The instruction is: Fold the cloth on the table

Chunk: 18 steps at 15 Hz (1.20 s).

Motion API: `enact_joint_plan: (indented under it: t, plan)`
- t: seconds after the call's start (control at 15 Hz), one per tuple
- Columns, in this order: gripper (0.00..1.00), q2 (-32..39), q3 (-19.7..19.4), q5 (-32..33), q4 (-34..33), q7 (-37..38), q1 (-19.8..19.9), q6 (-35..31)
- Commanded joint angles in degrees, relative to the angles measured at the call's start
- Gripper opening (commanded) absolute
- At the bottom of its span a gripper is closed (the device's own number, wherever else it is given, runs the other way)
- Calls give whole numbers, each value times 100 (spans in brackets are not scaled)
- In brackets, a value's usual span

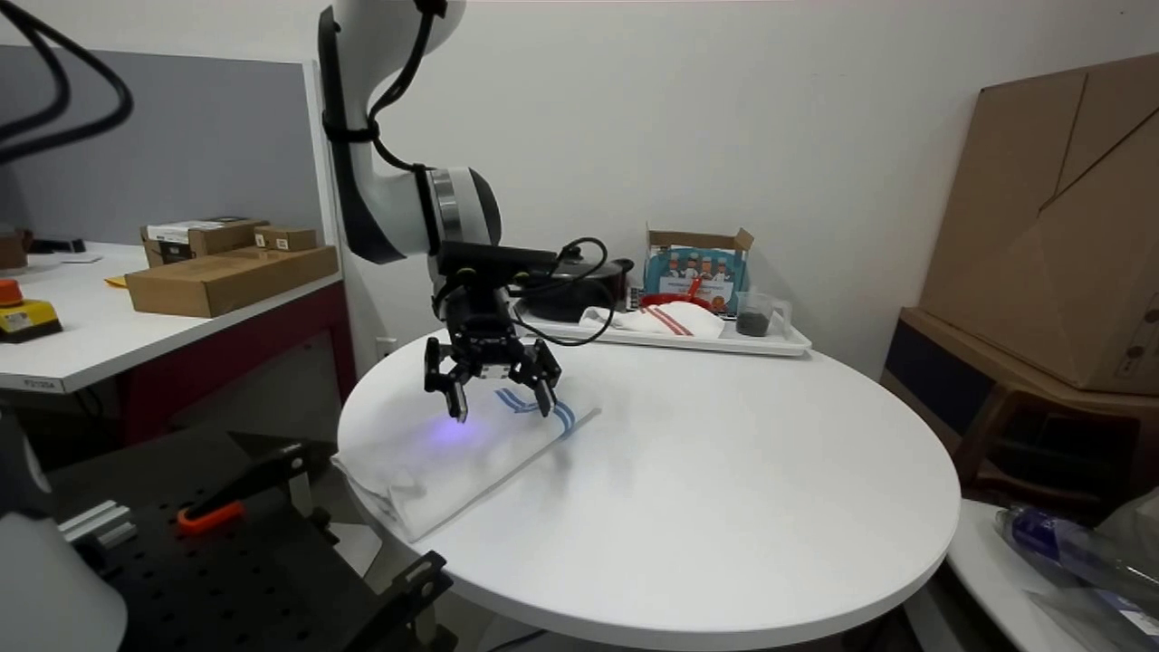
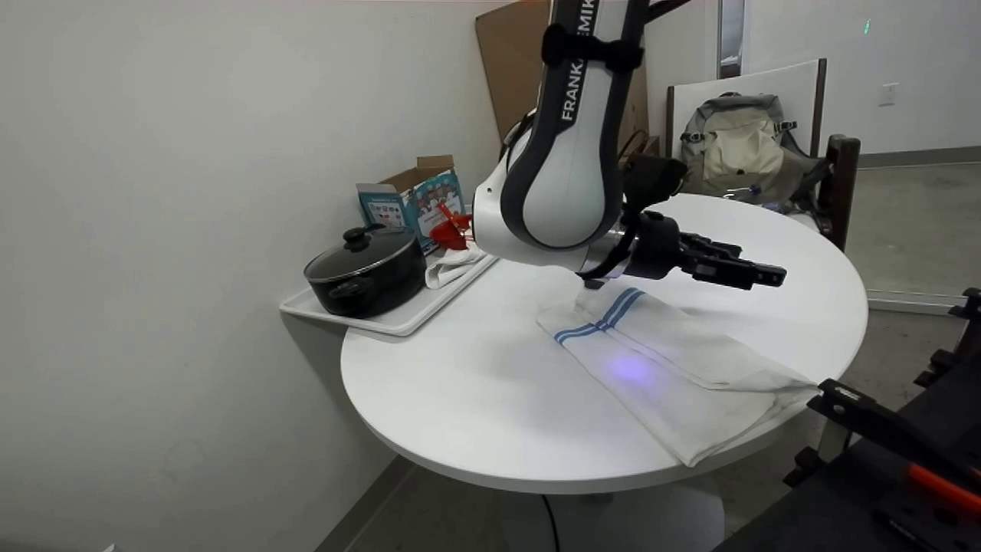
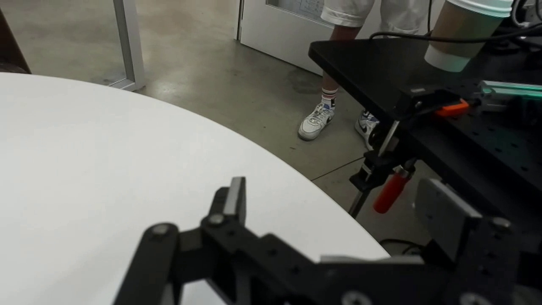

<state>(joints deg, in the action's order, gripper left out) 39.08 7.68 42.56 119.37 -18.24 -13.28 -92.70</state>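
Table (image 1: 724, 489) bears folded cloth (image 2: 682, 383), parted jaws seemingly above.

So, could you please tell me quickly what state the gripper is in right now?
Gripper: open wide, holding nothing.

Robotics lab by the look of it. Franka arm (image 2: 567, 192), black perforated bench (image 3: 487, 148) with a red-handled clamp (image 3: 379, 163) on its edge, red-on-yellow e-stop (image 1: 25, 317) on a labelled white desk (image 1: 90, 340). Floor (image 3: 203, 63) is bare, looks like concrete. Grey partition (image 1: 181, 136) behind that desk, cardboard boxes (image 1: 231, 281) on it: office-ish. Kitchen bits too: lidded pot (image 2: 364, 276) on a white tray (image 2: 414, 310).
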Motion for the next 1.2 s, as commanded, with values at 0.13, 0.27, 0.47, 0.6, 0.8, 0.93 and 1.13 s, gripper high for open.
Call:
enact_joint_plan:
  t: [0.13, 0.27, 0.47, 0.6, 0.8, 0.93, 1.13]
  plan:
    - [100, -75, 254, 377, 355, -113, 185, -212]
    - [100, -195, 403, 410, 620, -246, 251, -503]
    - [100, -393, 554, 914, 1134, -390, 247, -1093]
    - [100, -469, 620, 1192, 1372, -456, 261, -1368]
    - [100, -748, 859, 403, 1569, -855, 675, -1785]
    - [100, -1006, 934, -141, 1671, -1206, 885, -1935]
    - [100, -1380, 980, -990, 1790, -1792, 1193, -2240]
